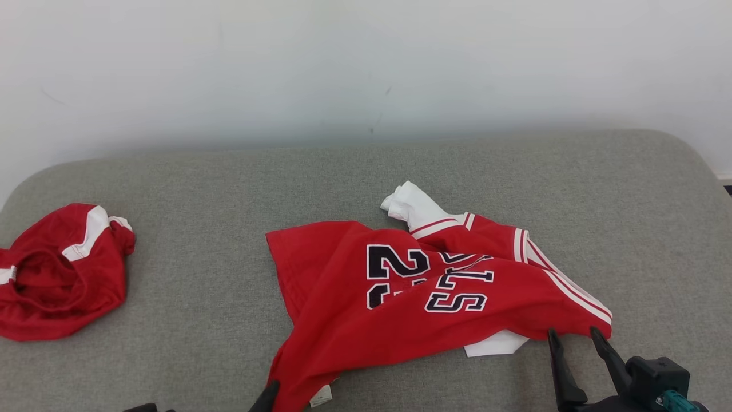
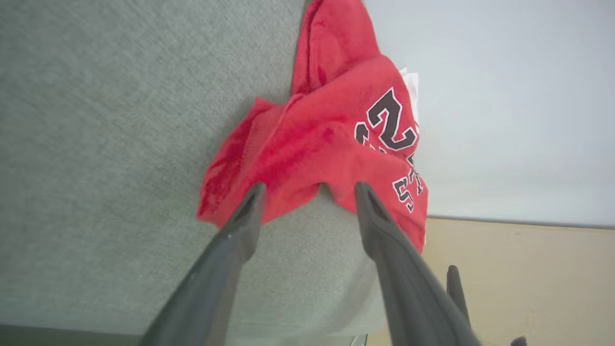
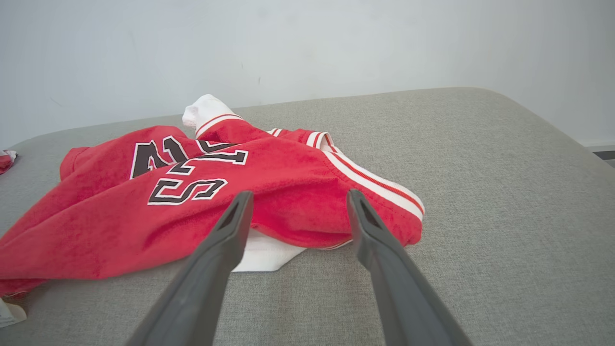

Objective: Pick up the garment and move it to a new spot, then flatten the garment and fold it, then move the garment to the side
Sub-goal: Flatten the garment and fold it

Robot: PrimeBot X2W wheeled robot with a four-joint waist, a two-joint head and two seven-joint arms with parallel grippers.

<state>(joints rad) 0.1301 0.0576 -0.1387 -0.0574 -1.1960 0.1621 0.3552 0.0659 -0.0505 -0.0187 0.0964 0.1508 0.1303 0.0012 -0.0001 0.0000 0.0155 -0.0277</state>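
While the crumpled red-and-white numbered jersey (image 1: 434,286) lies on grey upholstery (image 1: 200,189), left gripper (image 2: 310,188) and right gripper (image 3: 299,193) fingers stand spread, empty, tips perhaps touching its edge.

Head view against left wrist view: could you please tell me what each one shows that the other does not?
Head view's own: a second red garment at the left of the cushion, and white-striped trim on the jersey. Left wrist view's own: beige floor beyond the cushion's edge. Shared: the jersey, its black numerals, the cushion, the pale wall, and the left gripper, open at the jersey's edge.
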